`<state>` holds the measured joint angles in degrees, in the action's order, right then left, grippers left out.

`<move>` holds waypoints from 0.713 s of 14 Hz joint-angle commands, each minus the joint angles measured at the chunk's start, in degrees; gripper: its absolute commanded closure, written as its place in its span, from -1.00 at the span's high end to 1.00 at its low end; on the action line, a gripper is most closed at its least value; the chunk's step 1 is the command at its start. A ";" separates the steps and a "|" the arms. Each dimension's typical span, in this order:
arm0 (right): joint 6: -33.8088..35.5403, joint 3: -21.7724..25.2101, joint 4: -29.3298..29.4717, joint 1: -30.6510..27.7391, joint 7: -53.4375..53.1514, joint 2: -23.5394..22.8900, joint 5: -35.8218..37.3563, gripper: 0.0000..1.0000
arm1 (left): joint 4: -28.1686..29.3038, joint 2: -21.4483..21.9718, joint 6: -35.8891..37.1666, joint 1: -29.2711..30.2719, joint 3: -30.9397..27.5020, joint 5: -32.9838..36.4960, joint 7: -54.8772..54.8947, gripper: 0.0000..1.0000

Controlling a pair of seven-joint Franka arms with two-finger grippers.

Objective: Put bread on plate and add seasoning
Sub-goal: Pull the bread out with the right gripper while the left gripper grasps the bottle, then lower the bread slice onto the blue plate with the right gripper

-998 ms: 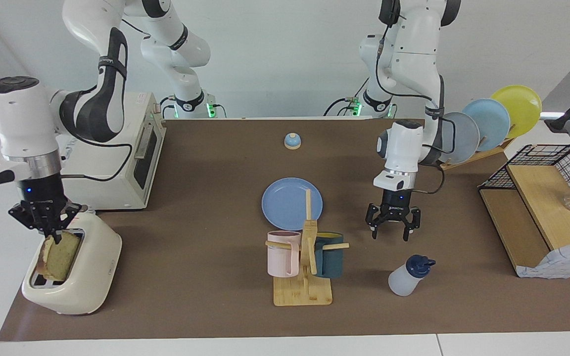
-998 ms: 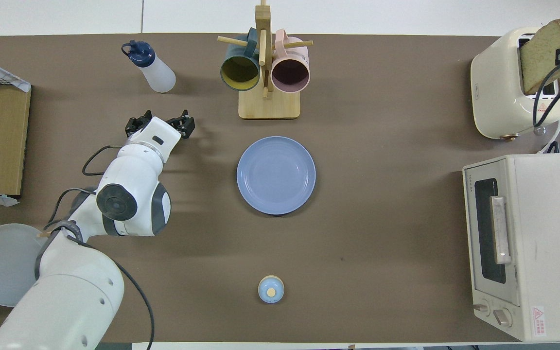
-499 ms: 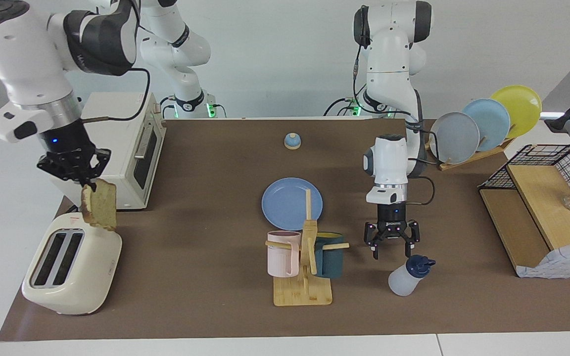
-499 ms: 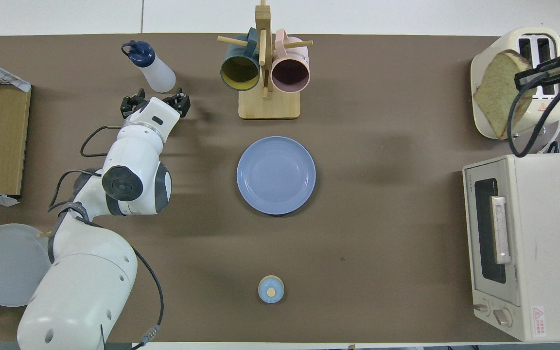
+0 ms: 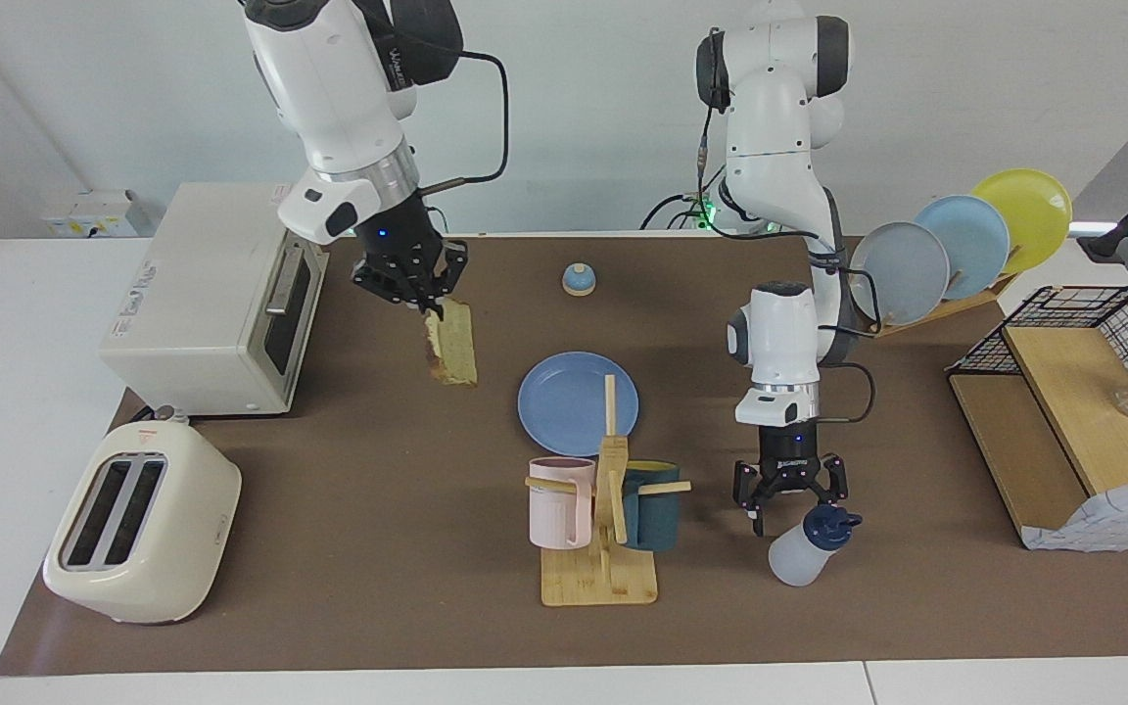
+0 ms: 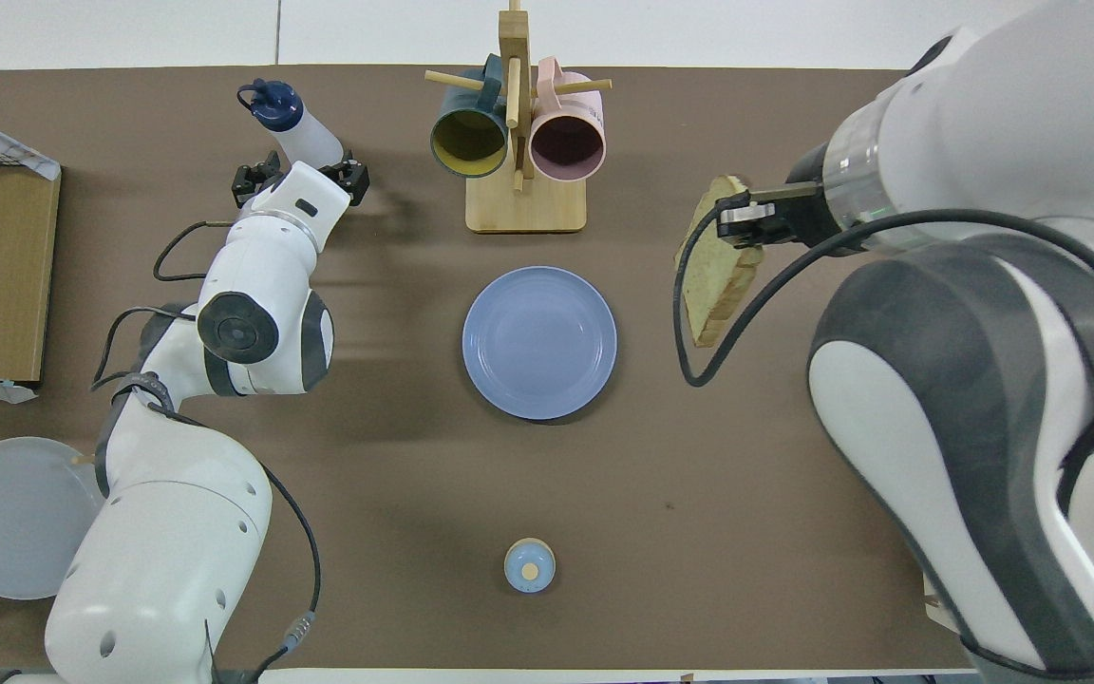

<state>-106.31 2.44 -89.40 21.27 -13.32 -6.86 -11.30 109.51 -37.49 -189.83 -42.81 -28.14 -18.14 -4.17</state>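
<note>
toaster (image 5: 141, 524) + oven (image 5: 211, 299) | hidden overhead by right arm

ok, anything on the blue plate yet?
Nothing: the plate is bare. The bread hangs from the right gripper over the mat beside it. In the facing view the mug rack hides its edge.

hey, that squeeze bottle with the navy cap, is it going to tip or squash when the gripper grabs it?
The seasoning bottle stands upright on the table, so it could tip. Its translucent body looks like soft plastic, likely to squash under a firm pinch. The open left gripper hovers by its body.
</note>
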 commanded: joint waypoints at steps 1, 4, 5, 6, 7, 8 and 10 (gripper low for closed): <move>-12.13 0.11 -15.33 2.97 -0.39 5.28 -6.43 -1.00 | -4.22 -3.47 1.75 0.53 -0.69 -0.58 -0.31 1.00; -21.80 0.11 -19.92 6.31 -0.74 3.27 -15.56 -1.00 | -6.41 -3.73 2.97 2.37 -0.69 -0.40 -0.22 1.00; -26.19 0.03 -21.41 7.72 -0.66 2.56 -18.21 -1.00 | -7.11 -3.82 4.02 2.55 -0.69 -0.32 -0.31 1.00; -30.41 0.03 -22.30 9.04 -0.40 1.60 -18.75 -1.00 | -7.47 -4.08 4.38 2.64 -0.69 -0.23 -0.31 1.00; -33.23 0.11 -23.18 10.96 -0.48 0.55 -19.02 -1.00 | -7.47 -5.56 3.78 2.56 -0.69 -0.49 -0.40 1.00; -35.96 0.11 -23.71 12.20 -0.83 -0.68 -19.20 -1.00 | -7.82 -8.01 2.55 2.03 -0.60 -1.19 -0.75 1.00; -40.19 0.03 -25.11 14.23 -1.09 -1.84 -19.29 -1.00 | -12.02 -12.86 -2.28 2.11 -0.43 -6.62 -1.10 1.00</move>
<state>-143.09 2.35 -112.83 34.21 -13.84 -8.35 -29.24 103.04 -43.84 -188.41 -40.30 -27.94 -20.77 -4.39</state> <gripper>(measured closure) 0.925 0.000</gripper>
